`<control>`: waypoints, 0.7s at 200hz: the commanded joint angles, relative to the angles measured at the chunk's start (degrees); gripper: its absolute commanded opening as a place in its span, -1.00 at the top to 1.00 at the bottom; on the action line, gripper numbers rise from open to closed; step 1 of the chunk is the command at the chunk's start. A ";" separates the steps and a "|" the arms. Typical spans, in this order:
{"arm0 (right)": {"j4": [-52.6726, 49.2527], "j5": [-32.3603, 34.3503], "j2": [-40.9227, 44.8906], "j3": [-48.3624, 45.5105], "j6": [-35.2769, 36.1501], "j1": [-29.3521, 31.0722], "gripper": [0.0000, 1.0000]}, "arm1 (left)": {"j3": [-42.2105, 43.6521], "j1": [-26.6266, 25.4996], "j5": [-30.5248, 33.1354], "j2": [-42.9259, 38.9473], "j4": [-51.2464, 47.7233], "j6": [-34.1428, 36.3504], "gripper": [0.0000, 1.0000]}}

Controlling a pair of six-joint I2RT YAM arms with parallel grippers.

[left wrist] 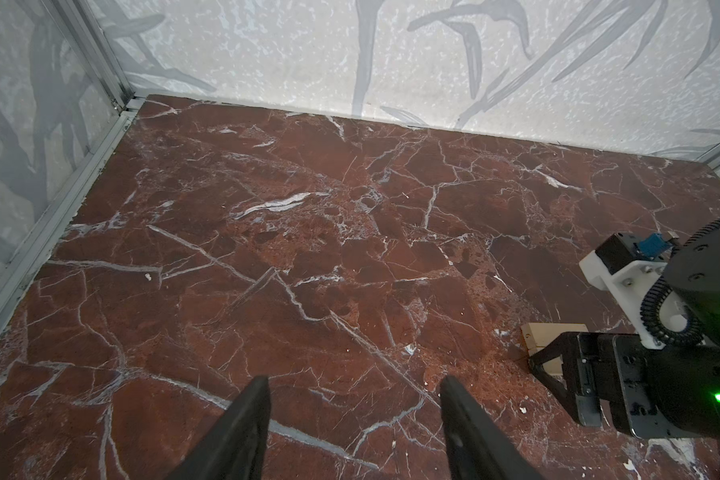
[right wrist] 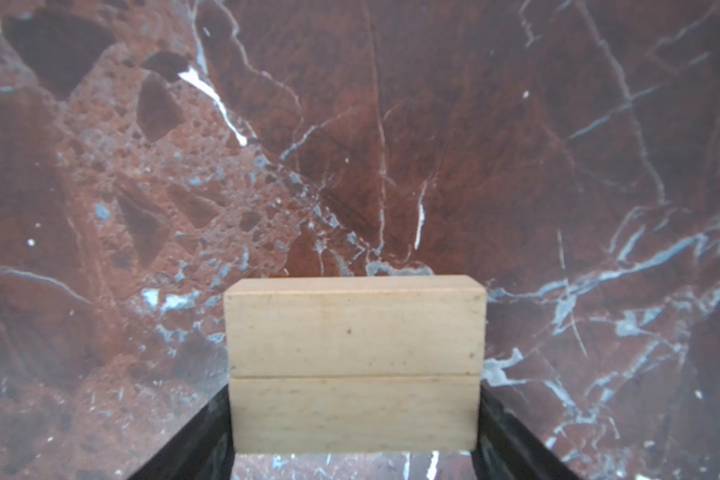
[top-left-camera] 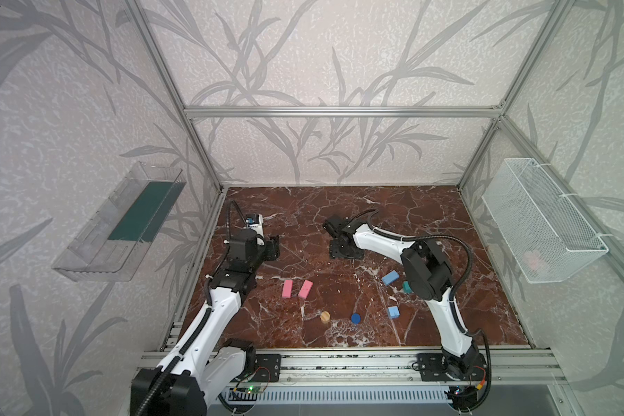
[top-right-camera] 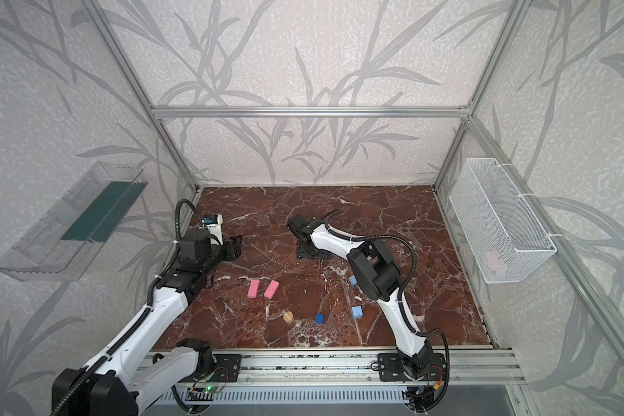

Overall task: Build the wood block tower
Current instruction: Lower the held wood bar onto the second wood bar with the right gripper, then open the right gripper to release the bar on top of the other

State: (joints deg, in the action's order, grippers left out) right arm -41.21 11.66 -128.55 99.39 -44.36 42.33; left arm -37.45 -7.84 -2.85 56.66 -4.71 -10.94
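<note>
Two tan bars (right wrist: 354,332), faces together, lay between the right tool's (right wrist: 354,399) fingers (right wrist: 200,436), long axes finger to finger, 9-to-3 o'clock from above; clamping could not be determined. The left tool (left wrist: 354,380) stood open.

Both top views: high at the front, looking down over the whole table (top-left-camera: 339,216). Left wrist: low, facing the back wall (left wrist: 433,62). Right wrist: close above the tan bars (right wrist: 354,365), shared with left wrist

Shows just one small dark mark, maybe a 6 or a 9, on the end of a tan bar (left wrist: 545,334) in the left wrist view; otherwise nothing legible.
</note>
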 commanded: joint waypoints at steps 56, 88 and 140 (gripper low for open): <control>-1.86 -0.06 -1.21 -0.10 -0.61 -0.31 -0.98 | -0.60 -0.07 0.70 -1.25 -0.13 0.85 -0.27; -1.77 0.29 0.02 -0.63 -0.39 -0.23 -0.98 | -0.60 -0.10 0.68 -1.35 -0.18 0.85 -0.27; -2.11 1.16 1.42 -0.41 0.22 -0.21 -0.98 | -0.63 -0.10 0.48 -1.29 -0.28 0.74 -0.27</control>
State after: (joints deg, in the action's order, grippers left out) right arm -41.21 11.75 -128.55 99.44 -44.40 42.26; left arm -37.45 -7.84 -2.85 56.31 -4.73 -10.94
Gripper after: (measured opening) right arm 0.992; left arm 0.635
